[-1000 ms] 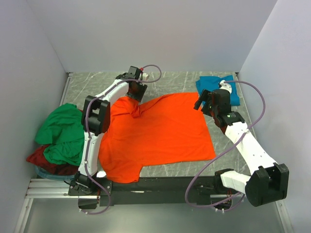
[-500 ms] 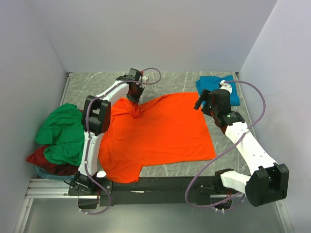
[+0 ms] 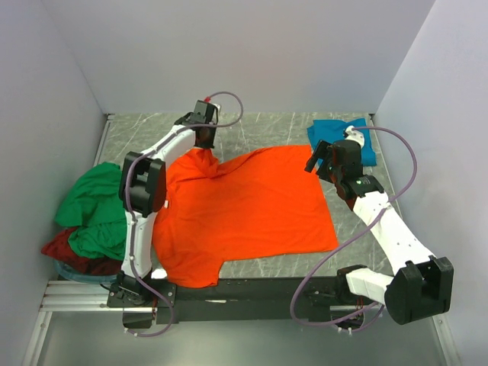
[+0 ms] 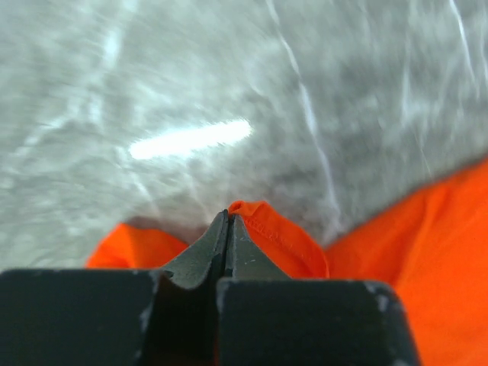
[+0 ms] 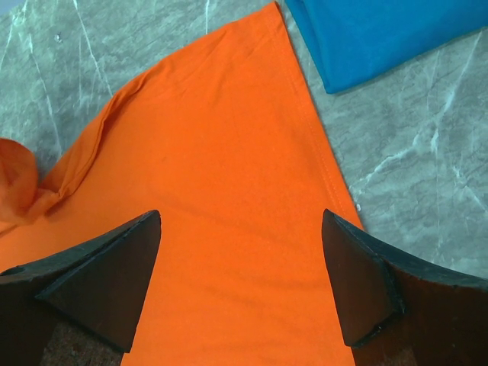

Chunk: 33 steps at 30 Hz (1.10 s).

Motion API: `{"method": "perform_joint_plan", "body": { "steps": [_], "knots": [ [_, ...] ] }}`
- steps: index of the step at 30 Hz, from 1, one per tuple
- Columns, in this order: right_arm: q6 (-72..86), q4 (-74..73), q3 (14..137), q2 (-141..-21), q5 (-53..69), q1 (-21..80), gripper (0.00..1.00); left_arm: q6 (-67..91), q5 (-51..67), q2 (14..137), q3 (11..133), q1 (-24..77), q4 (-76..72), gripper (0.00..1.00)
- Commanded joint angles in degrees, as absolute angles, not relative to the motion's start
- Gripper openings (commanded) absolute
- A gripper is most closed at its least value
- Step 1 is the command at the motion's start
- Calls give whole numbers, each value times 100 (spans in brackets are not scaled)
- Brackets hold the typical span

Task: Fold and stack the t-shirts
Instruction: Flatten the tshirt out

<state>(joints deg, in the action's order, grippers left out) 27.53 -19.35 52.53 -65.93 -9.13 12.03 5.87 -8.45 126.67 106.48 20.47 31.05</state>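
The bright orange t-shirt (image 3: 244, 206) lies spread over the middle of the table. At its far left corner my left gripper (image 3: 203, 145) is shut on a hemmed fold of the orange t-shirt (image 4: 278, 240), which bunches up around the closed fingertips (image 4: 226, 217). My right gripper (image 3: 321, 162) hovers open above the shirt's far right corner (image 5: 229, 191), nothing between its fingers (image 5: 358, 274). A folded teal blue t-shirt (image 3: 343, 137) lies at the back right (image 5: 374, 38). Green (image 3: 95, 210) and dark red (image 3: 72, 252) t-shirts are heaped at the left edge.
White walls close in the back and both sides. A metal rail (image 3: 76, 293) runs along the near edge by the arm bases. Grey marbled tabletop (image 3: 145, 133) shows behind the orange shirt.
My left gripper closed on the orange shirt's far left corner and shifted slightly left and back, pulling the cloth up with it. The right arm has not moved.
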Motion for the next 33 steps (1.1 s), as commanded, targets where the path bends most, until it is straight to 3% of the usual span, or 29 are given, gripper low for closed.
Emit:
{"method": "perform_joint_plan", "body": {
  "steps": [1,18,25,26,27,28,29,33],
  "knots": [
    [2742,-1916,5484,-6565,-1072,1222,92,949,-1319,12340,10652,1899,2646,0],
    [2716,-1995,5537,-6732,-1195,1222,91,1230,-1186,13367,11513,1494,1706,0],
    [2681,-2004,5572,-6794,-1275,1222,91,1791,-2653,14062,12523,1441,1845,0],
    [2681,-1995,5564,-6803,-1266,1230,91,1819,-2733,14019,12533,1433,1837,4],
    [2689,-2004,5572,-6811,-1222,1222,92,1828,-2672,13958,12507,1424,1776,26],
    [2672,-1995,5590,-6846,-1187,1222,92,1880,-2654,13879,12472,1424,1758,86],
    [2681,-2004,5599,-6873,-1160,1230,92,1890,-2611,13713,12419,1424,1740,99],
    [2689,-2065,5669,-6987,-1011,1230,92,1995,-2400,13123,11796,1424,1714,99]
  ]
}}
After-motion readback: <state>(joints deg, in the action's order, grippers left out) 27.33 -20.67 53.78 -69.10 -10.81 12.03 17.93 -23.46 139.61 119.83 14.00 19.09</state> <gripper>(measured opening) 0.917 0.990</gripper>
